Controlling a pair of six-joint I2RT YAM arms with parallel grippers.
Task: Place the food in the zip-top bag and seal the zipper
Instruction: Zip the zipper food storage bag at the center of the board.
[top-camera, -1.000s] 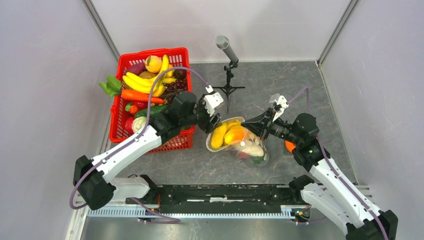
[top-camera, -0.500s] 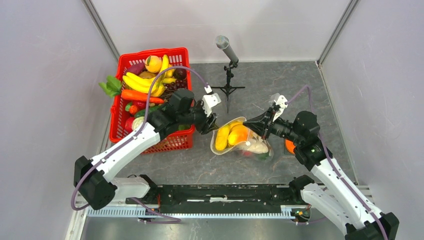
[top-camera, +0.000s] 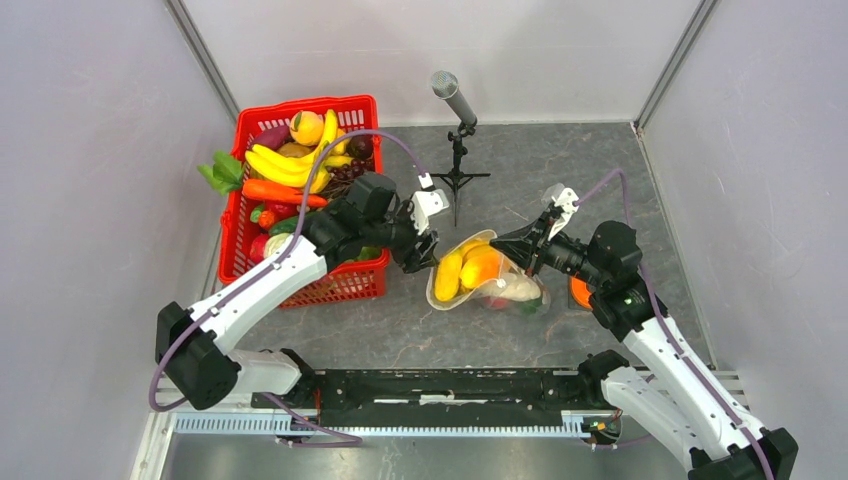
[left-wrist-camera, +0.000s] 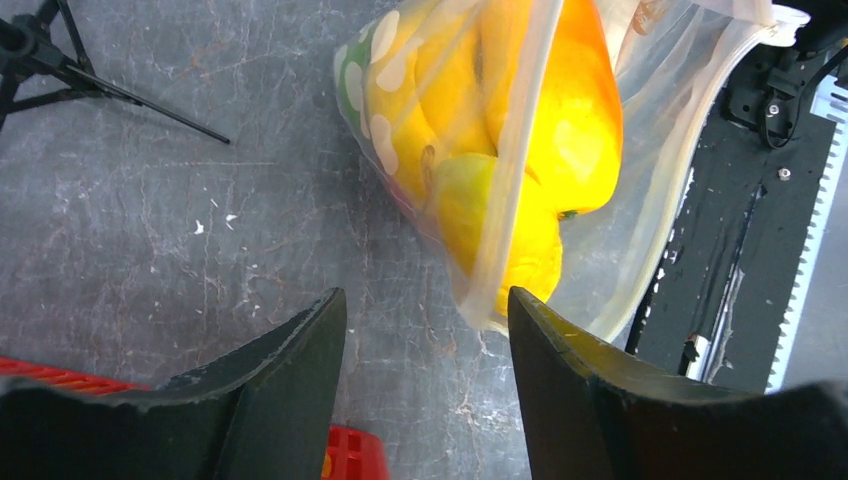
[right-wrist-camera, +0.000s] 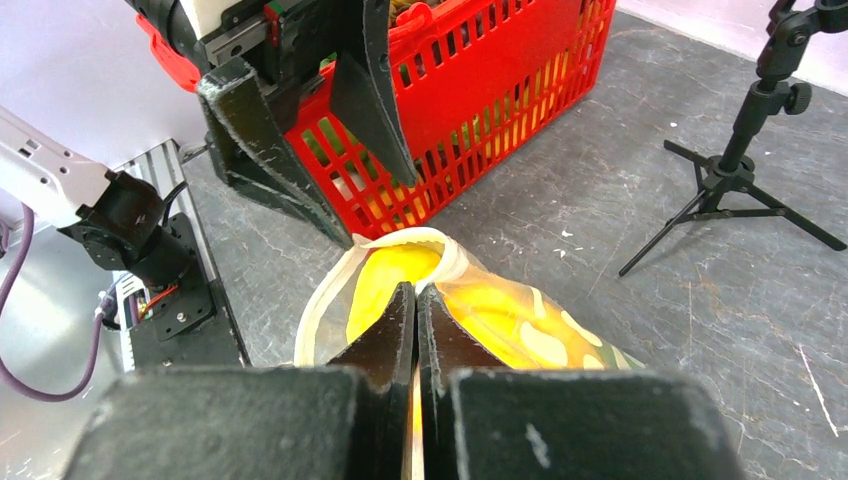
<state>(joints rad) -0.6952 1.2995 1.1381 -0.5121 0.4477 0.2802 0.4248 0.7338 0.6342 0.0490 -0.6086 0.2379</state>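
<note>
One zip-top bag lengthwise left-right, mouth toward left hand

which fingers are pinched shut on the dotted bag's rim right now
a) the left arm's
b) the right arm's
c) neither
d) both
b: the right fingers are closed together on the rim of the zip-top bag, while the left fingers stand open beside the bag with nothing between them.
</note>
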